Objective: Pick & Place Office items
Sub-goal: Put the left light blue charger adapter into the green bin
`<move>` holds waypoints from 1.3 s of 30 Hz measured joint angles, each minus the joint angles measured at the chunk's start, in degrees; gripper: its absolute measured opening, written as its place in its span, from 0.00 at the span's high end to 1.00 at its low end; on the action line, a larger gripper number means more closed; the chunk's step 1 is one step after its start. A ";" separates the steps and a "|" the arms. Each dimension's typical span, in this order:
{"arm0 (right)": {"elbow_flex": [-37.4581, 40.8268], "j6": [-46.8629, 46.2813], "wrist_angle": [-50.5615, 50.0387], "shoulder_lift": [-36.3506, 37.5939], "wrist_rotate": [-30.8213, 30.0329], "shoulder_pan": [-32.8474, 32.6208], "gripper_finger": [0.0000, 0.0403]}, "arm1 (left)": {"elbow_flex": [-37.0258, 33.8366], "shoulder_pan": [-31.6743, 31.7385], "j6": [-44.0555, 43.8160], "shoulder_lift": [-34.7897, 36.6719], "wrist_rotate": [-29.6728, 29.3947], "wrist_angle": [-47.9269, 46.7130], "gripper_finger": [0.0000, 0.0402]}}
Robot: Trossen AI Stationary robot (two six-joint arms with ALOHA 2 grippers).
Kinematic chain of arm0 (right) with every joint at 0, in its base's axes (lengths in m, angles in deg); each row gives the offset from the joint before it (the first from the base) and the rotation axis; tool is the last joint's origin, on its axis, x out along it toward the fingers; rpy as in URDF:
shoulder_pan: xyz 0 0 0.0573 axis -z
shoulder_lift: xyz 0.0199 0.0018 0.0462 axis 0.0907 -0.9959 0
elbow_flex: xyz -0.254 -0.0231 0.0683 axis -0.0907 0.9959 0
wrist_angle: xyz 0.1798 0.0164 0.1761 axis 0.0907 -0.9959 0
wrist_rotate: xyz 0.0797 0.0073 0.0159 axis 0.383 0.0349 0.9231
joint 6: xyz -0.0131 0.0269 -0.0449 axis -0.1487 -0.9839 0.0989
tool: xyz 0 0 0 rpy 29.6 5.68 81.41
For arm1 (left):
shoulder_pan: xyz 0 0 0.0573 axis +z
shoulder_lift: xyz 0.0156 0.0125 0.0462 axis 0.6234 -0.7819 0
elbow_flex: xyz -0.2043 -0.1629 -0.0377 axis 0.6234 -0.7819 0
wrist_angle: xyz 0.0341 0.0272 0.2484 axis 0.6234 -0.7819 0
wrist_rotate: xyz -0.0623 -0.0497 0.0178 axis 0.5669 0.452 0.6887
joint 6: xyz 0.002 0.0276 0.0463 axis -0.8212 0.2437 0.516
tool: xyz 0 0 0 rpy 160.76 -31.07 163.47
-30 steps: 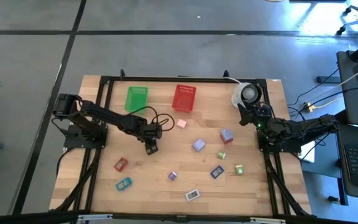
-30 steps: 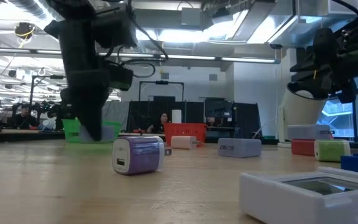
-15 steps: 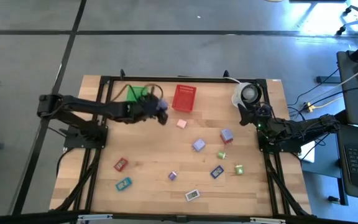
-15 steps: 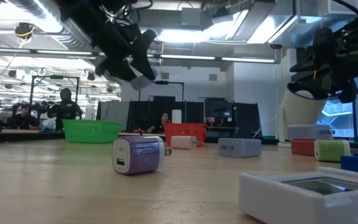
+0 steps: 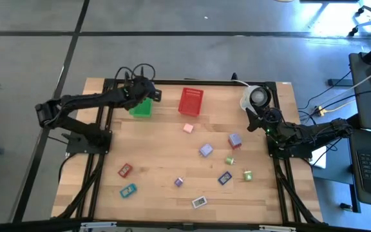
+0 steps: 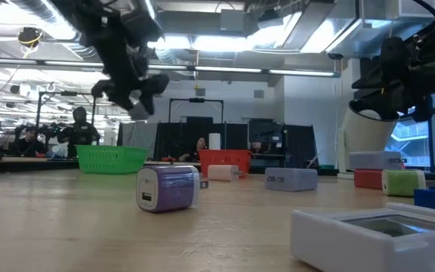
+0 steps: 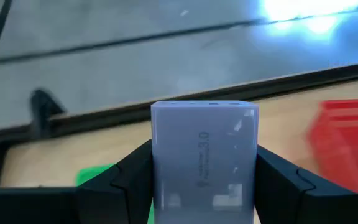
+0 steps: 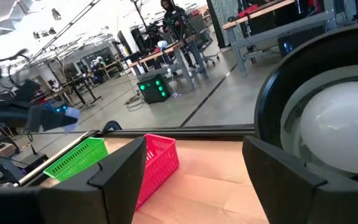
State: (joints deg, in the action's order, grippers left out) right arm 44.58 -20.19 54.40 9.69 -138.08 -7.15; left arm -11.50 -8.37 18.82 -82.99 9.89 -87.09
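Lavender block [image 7: 204,163] sits clamped between the 2 dark fingers [image 7: 132,180] of the left gripper [image 5: 148,92], held up in the air above the green basket [image 5: 140,107] at the table's far left edge. From the low view the same gripper [image 6: 136,94] hangs well above the tabletop, with free air between it and the basket [image 6: 110,158] beneath. Just to the side stands the red basket [image 5: 191,100], apart from the green one with bare wood between them.

Farther out, the wooden table [image 5: 160,154] is open across its left half: only a red piece [image 5: 125,170] and a teal piece [image 5: 128,190] lie there, near the front left. Toward the middle and right lie a pink block [image 5: 188,128], 2 lavender blocks [image 5: 205,150] and [image 5: 234,140], a small purple block [image 5: 179,182], a blue piece [image 5: 225,178], 2 green pieces [image 5: 228,160] and [image 5: 247,175], and a white piece [image 5: 199,202] close to the front edge, one of the lavender blocks resting on a red piece, the others apart.

Right gripper [image 5: 257,115] waits at the far right corner, jaws parted and holding nothing, just beside the white round cup [image 5: 255,97].
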 joint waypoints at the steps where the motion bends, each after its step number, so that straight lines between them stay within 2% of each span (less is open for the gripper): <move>1: 0.00 0.00 0.00 0.00 0.00 0.00 0.33 | 0.00 1.27 -1.11 -0.13 1.33 -1.45 0.50; 7: 0.00 -0.02 0.02 0.00 0.00 -0.02 0.33 | 0.00 6.24 -7.83 -1.27 9.48 -10.64 0.50; 10: 0.00 -0.04 0.02 0.00 0.00 0.00 0.33 | 0.00 6.81 -8.40 -2.57 11.95 -14.48 0.50; 14: 0.00 -0.12 0.02 0.00 0.00 0.00 0.33 | 0.00 6.17 -8.44 -5.05 14.94 -14.73 0.48; 25: 0.00 -0.13 0.02 0.00 0.00 -0.02 0.33 | -0.02 4.29 -13.40 -13.36 15.40 -14.51 0.47; 32: 0.00 -0.13 0.02 0.00 0.00 -0.01 0.33 | -0.02 4.29 -13.51 -13.77 15.49 -14.25 0.46; 39: 0.00 -0.11 0.04 0.00 0.00 -0.02 0.33 | -0.02 4.31 -13.45 -13.66 16.84 -14.20 0.40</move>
State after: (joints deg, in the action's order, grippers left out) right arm 44.58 -20.30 54.44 9.69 -138.08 -7.17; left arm -11.52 -4.06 5.37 -96.66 26.73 -101.29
